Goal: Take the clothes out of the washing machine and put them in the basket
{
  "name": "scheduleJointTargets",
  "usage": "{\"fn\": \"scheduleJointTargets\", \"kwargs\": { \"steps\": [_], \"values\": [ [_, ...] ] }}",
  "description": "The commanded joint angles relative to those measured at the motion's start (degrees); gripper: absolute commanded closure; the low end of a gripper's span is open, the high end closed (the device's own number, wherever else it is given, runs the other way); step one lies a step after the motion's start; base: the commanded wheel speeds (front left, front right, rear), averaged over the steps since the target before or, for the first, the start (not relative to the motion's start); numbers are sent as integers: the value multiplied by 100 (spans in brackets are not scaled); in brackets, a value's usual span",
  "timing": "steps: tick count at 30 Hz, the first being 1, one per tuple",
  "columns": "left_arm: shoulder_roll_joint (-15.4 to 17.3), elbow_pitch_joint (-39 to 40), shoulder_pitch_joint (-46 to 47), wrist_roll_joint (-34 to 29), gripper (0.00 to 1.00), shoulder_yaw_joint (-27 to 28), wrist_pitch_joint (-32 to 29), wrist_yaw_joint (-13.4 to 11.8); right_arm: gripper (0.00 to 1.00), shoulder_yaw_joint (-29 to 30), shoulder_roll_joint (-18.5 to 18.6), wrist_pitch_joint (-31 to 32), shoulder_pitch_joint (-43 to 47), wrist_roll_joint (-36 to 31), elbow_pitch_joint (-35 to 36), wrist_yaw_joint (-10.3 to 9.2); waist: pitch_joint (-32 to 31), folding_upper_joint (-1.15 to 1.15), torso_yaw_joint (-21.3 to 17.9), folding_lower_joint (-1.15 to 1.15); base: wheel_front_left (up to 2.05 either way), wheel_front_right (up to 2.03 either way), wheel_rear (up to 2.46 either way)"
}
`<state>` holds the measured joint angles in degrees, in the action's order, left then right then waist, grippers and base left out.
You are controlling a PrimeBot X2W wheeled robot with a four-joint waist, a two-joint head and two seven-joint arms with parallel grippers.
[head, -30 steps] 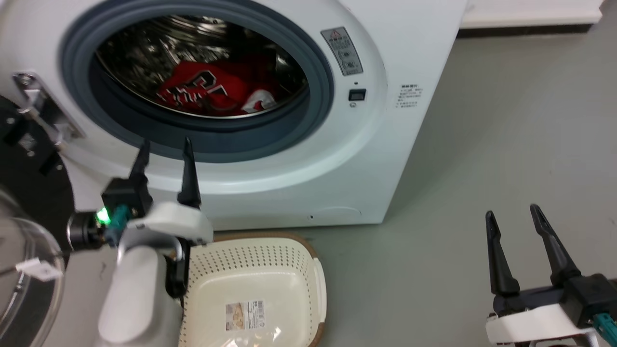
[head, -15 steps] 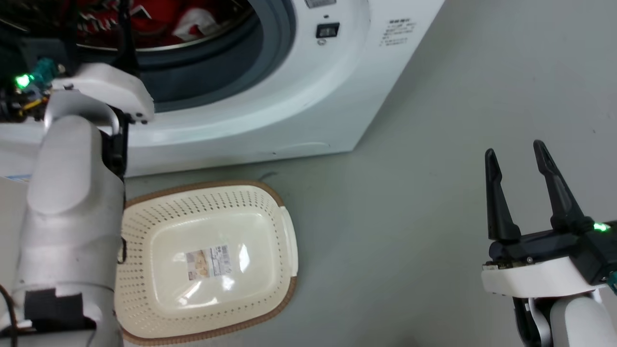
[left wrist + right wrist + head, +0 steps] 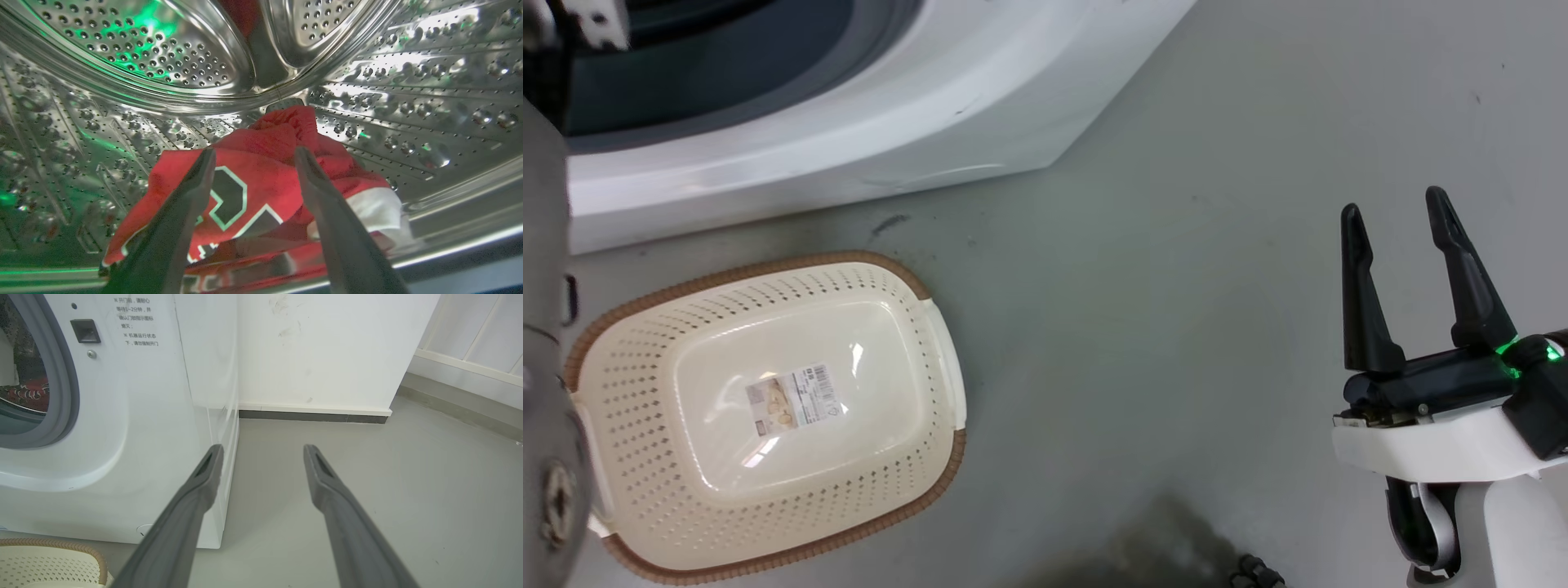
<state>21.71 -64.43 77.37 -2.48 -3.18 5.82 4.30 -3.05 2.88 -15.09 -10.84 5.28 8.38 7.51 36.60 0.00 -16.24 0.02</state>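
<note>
Reaching left pincer point(image 3: 255, 150), now inside washer point(image 3: 408, 81)

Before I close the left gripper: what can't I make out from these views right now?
- Left wrist view: the fingers of the left gripper cover part of the clothes. Whether they touch, and where one garment ends, cannot be told.
- Head view: the top edge cuts off the washing machine opening.
- Right wrist view: the bottom edge cuts off most of the basket.
</note>
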Motion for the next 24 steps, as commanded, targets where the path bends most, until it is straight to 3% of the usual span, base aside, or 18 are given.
{"fn": "scheduleJointTargets", "kwargs": {
  "steps": [1,4,14,24],
  "values": [
    [117,-122,325,-79,0,-92,-207,70,0,1,-2,-13,-121,98,45,-3,243,0,-151,-2,0,0,0],
    [347,-385,752,-194,0,-278,-762,181,0,-41,-2,-12,-140,172,80,-4,410,0,-251,-2,0,0,0],
    [618,-757,1712,-136,0,-732,-2385,304,0,-86,-3,-13,-255,376,165,-4,837,0,-425,-2,0,0,0],
    [808,-836,2136,203,0,-1272,-3071,308,0,-116,-2,-13,-360,535,268,-4,1228,0,-516,-2,0,0,0]
  ]
}}
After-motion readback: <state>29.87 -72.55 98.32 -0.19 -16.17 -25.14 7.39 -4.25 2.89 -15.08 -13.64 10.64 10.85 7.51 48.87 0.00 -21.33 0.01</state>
